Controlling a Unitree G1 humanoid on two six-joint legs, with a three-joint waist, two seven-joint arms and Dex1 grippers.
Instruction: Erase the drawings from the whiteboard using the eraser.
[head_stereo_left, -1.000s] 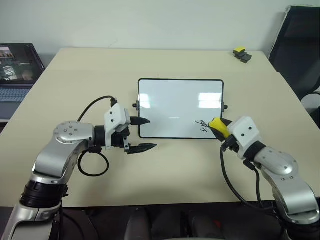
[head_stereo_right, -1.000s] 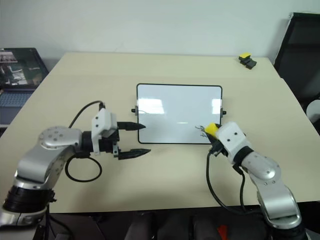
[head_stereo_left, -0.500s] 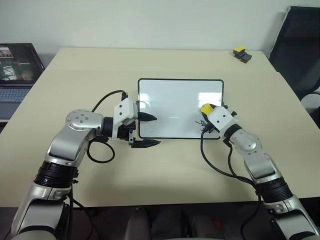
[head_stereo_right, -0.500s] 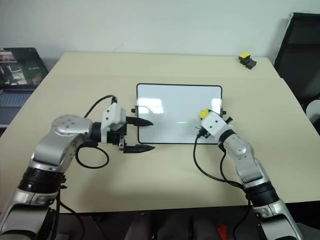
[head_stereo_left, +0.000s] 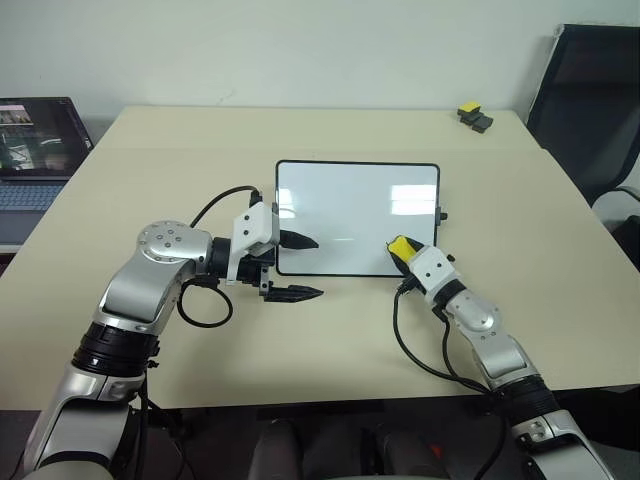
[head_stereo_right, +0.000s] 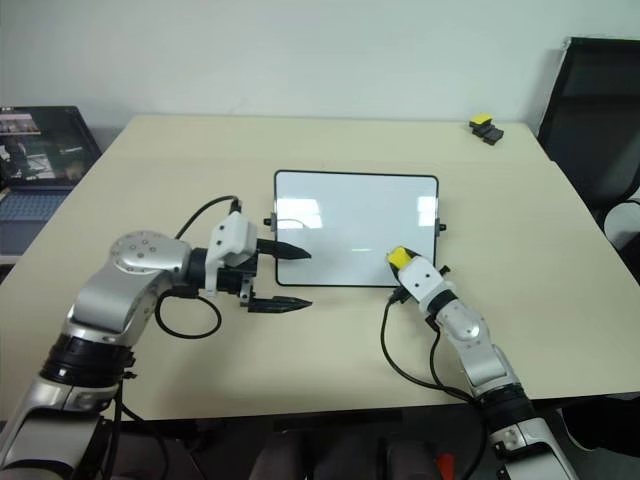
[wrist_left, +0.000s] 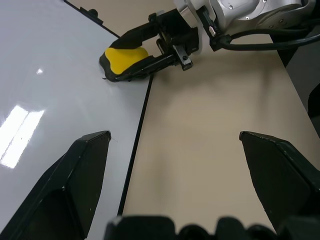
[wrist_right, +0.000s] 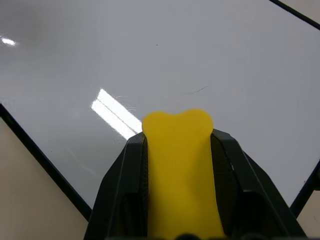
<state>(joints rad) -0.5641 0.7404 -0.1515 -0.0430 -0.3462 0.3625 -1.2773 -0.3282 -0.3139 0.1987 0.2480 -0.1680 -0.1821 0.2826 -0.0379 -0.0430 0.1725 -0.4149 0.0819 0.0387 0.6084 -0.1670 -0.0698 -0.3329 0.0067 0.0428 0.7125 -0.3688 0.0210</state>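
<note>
At the far left, a dark open laptop with a lit screen (head_stereo_left: 35, 140) is sitting past the edge of the wide beige rectangular table (head_stereo_left: 140, 150), whose surface is lying broadly bare around the board. The left gripper (head_stereo_left: 298, 267) is hovering with its two black fingers spread wide, one over the left edge of the small glossy white whiteboard with a thin black frame (head_stereo_left: 350, 205), the other over bare tabletop just in front of it. The board's white face is looking almost clean, with only a faint thin stroke near the eraser. The right gripper (head_stereo_left: 402, 250) is pinching the small bright yellow eraser block (wrist_right: 179, 150) at the board's near right corner. Far right, a pair of small dark blocks, one yellow-topped (head_stereo_left: 473, 116), is lying near the back corner, beside a black chair (head_stereo_left: 585, 100).
</note>
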